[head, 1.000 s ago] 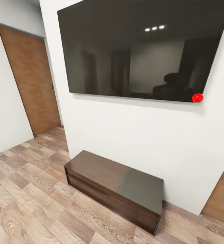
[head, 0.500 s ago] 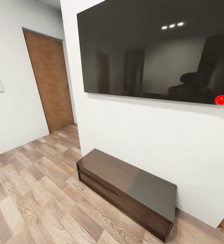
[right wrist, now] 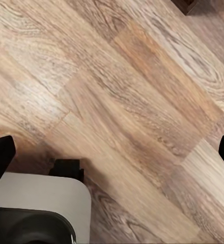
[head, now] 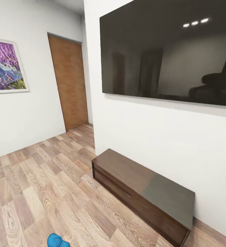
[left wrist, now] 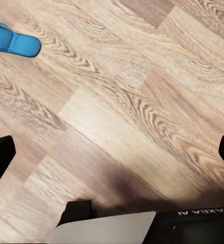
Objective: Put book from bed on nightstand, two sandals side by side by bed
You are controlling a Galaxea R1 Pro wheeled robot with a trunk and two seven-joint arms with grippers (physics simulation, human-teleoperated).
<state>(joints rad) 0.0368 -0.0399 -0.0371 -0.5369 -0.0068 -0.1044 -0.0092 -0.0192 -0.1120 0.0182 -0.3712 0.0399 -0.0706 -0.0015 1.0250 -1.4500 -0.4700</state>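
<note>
With both grippers spread open and empty over the wood-plank floor (head: 41, 192), one blue sandal (left wrist: 14, 44) lies loose there, awaiting pickup.

Black fingertips (left wrist: 0, 160), pale grey housing (left wrist: 104, 229)

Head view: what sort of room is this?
Likely a home room or hallway, possibly a bedroom. A large dark screen hangs on a white wall above a low dark bench, with a wooden door, a framed picture, plank floor and one blue sandal.
</note>
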